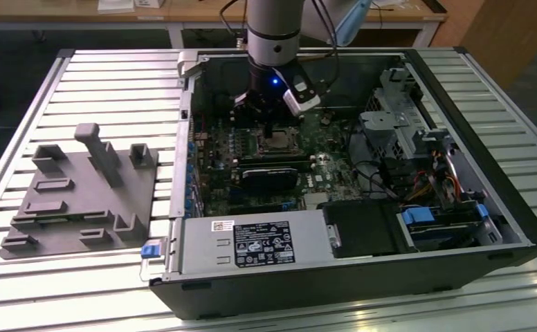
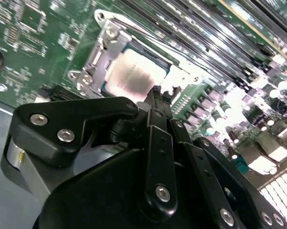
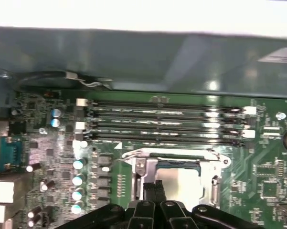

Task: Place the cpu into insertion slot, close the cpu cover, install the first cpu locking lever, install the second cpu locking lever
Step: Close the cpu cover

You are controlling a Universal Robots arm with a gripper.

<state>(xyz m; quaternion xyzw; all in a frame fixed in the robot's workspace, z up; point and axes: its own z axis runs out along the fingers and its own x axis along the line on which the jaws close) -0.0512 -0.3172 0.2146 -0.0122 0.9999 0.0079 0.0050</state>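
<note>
Inside the open black computer case (image 1: 490,200), which lies on a ribbed aluminium table (image 1: 111,90), the gripper (image 1: 266,128) hangs just over the insertion slot (image 1: 274,144) on the green circuit board (image 2: 33,43). In both wrist views its two slim black fingers (image 2: 157,102) are pressed together at the tip, and I see nothing between them. The gripper (image 3: 155,186) has matt black links with round bright screws. The cpu (image 2: 133,71) sits in the slot; its top is a flat, brushed, silvery-tan square with a soft shine. The cpu cover (image 2: 101,59), a thin silvery metal frame with a big square window, lies flat around the cpu (image 3: 184,179), and the fingertips are at the frame's edge; if they touch it, I cannot tell. Beside the cover (image 3: 145,164) run the long, narrow black memory slots (image 3: 162,119), glossy and parallel. In the exterior view, a black rectangular heatsink block (image 1: 268,176) is near the slot, and a grey matt fixture (image 1: 75,197) with upright posts stands on the table at the exterior view's left.
</note>
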